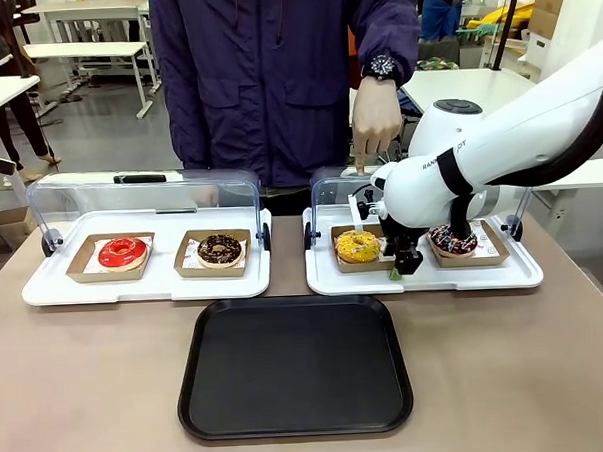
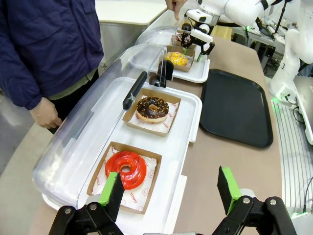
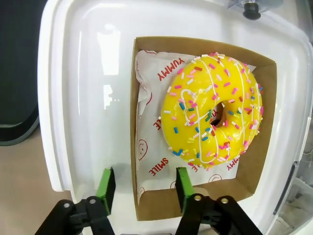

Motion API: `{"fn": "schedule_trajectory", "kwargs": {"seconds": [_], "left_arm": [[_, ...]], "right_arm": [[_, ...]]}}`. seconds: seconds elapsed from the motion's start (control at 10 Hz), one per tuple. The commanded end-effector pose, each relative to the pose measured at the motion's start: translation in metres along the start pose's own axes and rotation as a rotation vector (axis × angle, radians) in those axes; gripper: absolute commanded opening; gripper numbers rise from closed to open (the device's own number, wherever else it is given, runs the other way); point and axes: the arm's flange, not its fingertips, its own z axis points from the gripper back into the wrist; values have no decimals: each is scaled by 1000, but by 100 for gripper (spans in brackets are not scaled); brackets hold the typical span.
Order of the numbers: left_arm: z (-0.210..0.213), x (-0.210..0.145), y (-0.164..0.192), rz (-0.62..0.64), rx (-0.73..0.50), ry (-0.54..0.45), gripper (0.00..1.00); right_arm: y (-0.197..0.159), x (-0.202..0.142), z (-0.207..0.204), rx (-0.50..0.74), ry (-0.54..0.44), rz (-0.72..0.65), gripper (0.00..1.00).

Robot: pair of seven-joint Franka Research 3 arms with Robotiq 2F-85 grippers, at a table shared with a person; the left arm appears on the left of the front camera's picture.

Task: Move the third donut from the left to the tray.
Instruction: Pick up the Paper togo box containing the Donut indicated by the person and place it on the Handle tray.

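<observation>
The third donut from the left (image 1: 357,247), yellow-iced with coloured sprinkles, lies in its brown cardboard holder (image 3: 254,171) on the right white tray. My right gripper (image 3: 145,188) is open and straddles the holder's wall: one finger stands outside it, the other over the printed paper beside the donut (image 3: 212,110). From the front, that gripper (image 1: 398,264) hangs at the donut's right side. The black tray (image 1: 295,366) lies in front, at the table's middle. My left gripper (image 2: 170,193) is open above the left white tray's end, near the red donut (image 2: 126,169). The yellow donut (image 2: 177,58) and black tray (image 2: 234,107) lie farther off.
The left white tray (image 1: 44,287) holds a red donut (image 1: 121,252) and a chocolate donut (image 1: 219,250). A sprinkled chocolate donut (image 1: 454,241) sits right of my gripper. Both clear lids are raised; a person's hand (image 1: 374,118) points down above the right lid (image 1: 330,190).
</observation>
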Motion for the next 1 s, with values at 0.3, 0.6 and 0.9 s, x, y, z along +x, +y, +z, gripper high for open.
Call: {"fn": "schedule_trajectory", "kwargs": {"seconds": [0.3, 0.6, 0.9], "left_arm": [[-1, 2, -2, -1, -4, 2, 100], [-1, 2, -2, -1, -4, 2, 100], [-1, 2, -2, -1, -4, 2, 100]], "right_arm": [[-7, 6, 3, 0, 51, -10, 0], [-6, 8, 3, 6, 63, -14, 0], [-5, 7, 4, 1, 43, -47, 0]]}}
